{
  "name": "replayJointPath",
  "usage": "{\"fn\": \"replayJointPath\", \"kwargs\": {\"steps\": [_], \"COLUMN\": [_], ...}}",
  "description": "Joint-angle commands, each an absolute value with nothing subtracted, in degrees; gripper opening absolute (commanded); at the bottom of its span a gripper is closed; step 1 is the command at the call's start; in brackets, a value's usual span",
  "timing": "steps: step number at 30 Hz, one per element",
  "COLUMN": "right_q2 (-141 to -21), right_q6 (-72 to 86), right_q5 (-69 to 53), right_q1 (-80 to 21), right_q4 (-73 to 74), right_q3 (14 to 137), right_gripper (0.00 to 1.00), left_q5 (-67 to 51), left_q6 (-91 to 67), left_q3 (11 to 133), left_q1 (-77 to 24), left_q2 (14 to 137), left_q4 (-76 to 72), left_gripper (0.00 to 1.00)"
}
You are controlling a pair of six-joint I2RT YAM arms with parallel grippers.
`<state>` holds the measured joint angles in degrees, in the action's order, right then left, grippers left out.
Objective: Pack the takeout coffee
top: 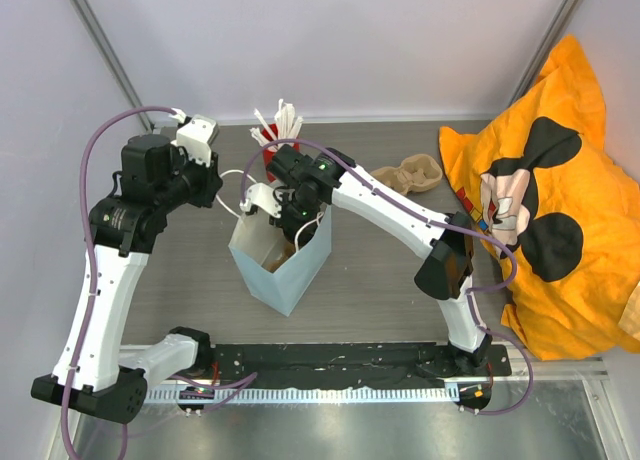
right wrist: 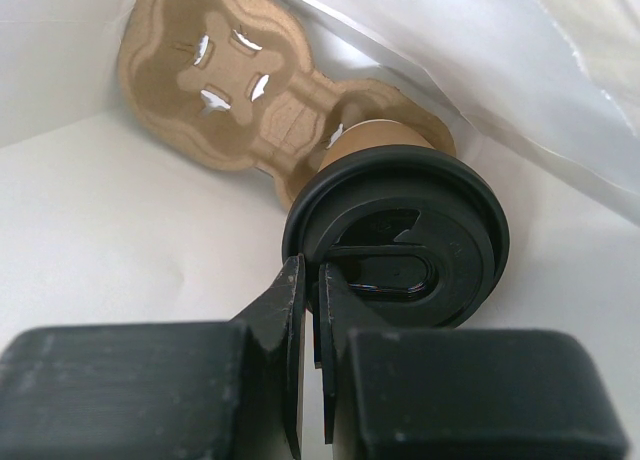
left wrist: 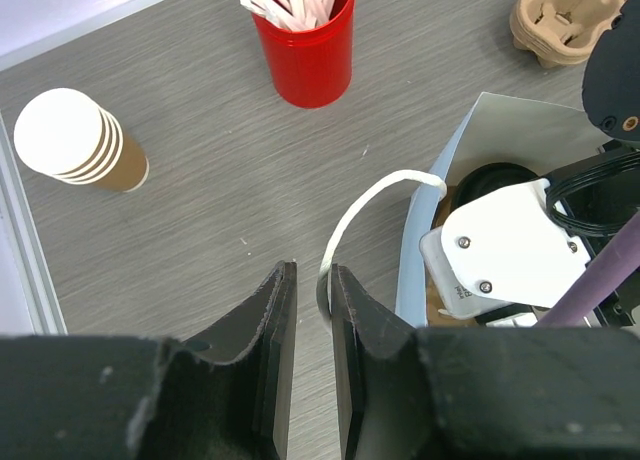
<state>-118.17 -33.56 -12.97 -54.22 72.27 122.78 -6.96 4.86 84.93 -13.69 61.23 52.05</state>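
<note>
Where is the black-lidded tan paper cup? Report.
Right wrist view: cup inside the pale paper bag, at the moulded cardboard carrier's right end, right pincer gripping it.

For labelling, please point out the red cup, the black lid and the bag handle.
red cup (left wrist: 305,65): left wrist view, front wall.
black lid (right wrist: 400,230): right wrist view, its top.
bag handle (left wrist: 341,235): left wrist view, loop's bend.

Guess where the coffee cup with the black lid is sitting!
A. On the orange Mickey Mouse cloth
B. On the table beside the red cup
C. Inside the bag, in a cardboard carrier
C: the right wrist view shows the lidded coffee cup standing in a cardboard carrier inside the bag, whose pale walls rise around it, while the right gripper pinches the lid's rim.
</note>
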Motion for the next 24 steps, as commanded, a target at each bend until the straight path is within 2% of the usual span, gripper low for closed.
{"fn": "replayJointPath", "kwargs": {"steps": [1,8,10,16,24], "right_q2": [-117.60,-117.51,-117.25,-117.42,-117.95], "right_q6": [-34.28,-34.80,-34.89,-35.24,-35.59], "right_q5": [-13.54,-13.71,-13.62,-13.36,-13.27], "right_q1": [-54.32,-54.40,-54.32,-54.32,-54.40], "right_q4": [71.54,71.89,71.81,72.24,72.25], "right_q3": [123.22,122.96,123.05,123.05,122.70], "right_gripper": [0.01,0.01,0.01,0.01,0.01], "left_q5": [-7.74,-5.10,-2.48,-0.44,-0.44], "left_q6": [4.31,3.78,3.52,2.99,2.81], "left_q3": [84.90,84.38,83.94,83.06,83.14], "left_q1": [-13.10,-13.01,-12.83,-12.22,-12.13], "left_q2": [60.20,60.12,60.29,60.29,60.64], "left_q4": [49.48,49.04,48.34,47.73,47.37], "left_gripper": [0.24,0.23,0.18,0.13,0.13]}}
